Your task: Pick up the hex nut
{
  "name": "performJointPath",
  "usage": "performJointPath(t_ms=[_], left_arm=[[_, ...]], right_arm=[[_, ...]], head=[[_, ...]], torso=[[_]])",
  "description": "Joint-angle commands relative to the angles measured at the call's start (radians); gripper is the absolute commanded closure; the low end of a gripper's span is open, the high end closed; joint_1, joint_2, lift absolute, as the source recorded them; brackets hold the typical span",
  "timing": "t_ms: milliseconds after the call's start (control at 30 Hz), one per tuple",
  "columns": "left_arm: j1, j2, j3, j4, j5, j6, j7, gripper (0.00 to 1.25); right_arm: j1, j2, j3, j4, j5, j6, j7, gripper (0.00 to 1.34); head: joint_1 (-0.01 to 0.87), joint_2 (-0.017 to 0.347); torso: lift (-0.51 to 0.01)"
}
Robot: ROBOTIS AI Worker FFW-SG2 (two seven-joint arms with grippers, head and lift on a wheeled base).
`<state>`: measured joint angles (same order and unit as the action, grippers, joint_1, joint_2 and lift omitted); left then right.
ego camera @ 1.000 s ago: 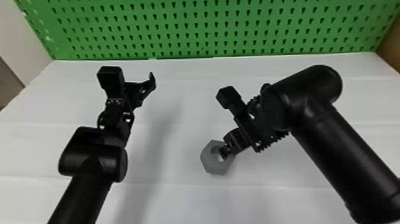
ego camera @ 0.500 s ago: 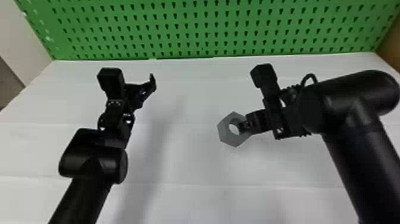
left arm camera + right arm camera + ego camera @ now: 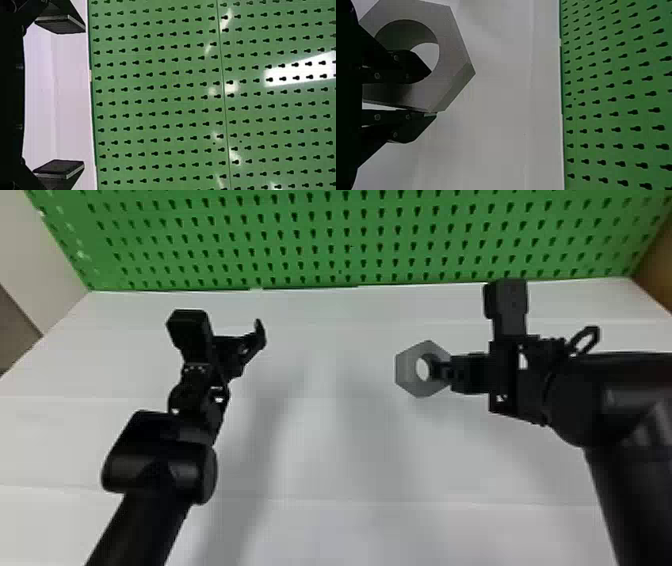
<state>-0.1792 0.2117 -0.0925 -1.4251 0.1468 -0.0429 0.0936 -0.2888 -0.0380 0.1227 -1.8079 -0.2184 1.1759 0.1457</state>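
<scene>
While fingers [image 3: 444, 372] clamp hex nut [image 3: 407, 376], green pegboard [image 3: 320, 224] behind

In the head view we lose the hex nut's [image 3: 407, 369] three-o'clock side behind the right gripper [image 3: 442, 371]; in the right wrist view the top edge clips it at twelve. The head view's border cuts off the left arm [image 3: 140, 520] between seven and eight o'clock, the right arm [image 3: 632, 500] from three to five, and the green pegboard [image 3: 320, 237] at twelve.
</scene>
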Motion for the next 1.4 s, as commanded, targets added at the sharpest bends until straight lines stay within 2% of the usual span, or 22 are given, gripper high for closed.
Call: performJointPath(t_ms=[0, 133, 367, 800, 1100, 1367], left_arm=[[0.001, 0.000, -0.006, 0.000, 0.002, 0.000, 0.000, 0.09], [0.000, 0.000, -0.009, 0.000, 0.004, 0.000, 0.000, 0.09], [0.001, -0.002, -0.015, 0.000, 0.010, 0.000, 0.000, 0.09], [0.001, -0.002, -0.024, 0.000, 0.014, 0.000, 0.008, 0.09], [0.001, -0.002, -0.027, 0.000, 0.016, 0.000, 0.009, 0.09], [0.004, -0.002, -0.030, 0.000, 0.016, 0.000, 0.011, 0.09]], right_arm=[[0.051, 0.007, -0.034, -0.005, 0.001, -0.157, 0.000, 1.04], [0.089, 0.013, -0.071, -0.005, 0.007, -0.257, -0.001, 1.04], [0.163, 0.039, -0.133, -0.004, 0.050, -0.476, -0.014, 1.04], [0.234, 0.039, -0.192, 0.053, 0.108, -0.749, -0.037, 1.04], [0.275, 0.039, -0.212, 0.136, 0.114, -0.990, -0.052, 1.04], [0.287, 0.039, -0.218, 0.176, 0.113, -1.081, -0.057, 1.04]], head=[[0.785, 0.149], [0.785, 0.149], [0.785, 0.149], [0.785, 0.149], [0.785, 0.149], [0.785, 0.149]], torso=[[-0.086], [-0.086], [-0.086], [-0.086], [-0.086], [-0.086]])
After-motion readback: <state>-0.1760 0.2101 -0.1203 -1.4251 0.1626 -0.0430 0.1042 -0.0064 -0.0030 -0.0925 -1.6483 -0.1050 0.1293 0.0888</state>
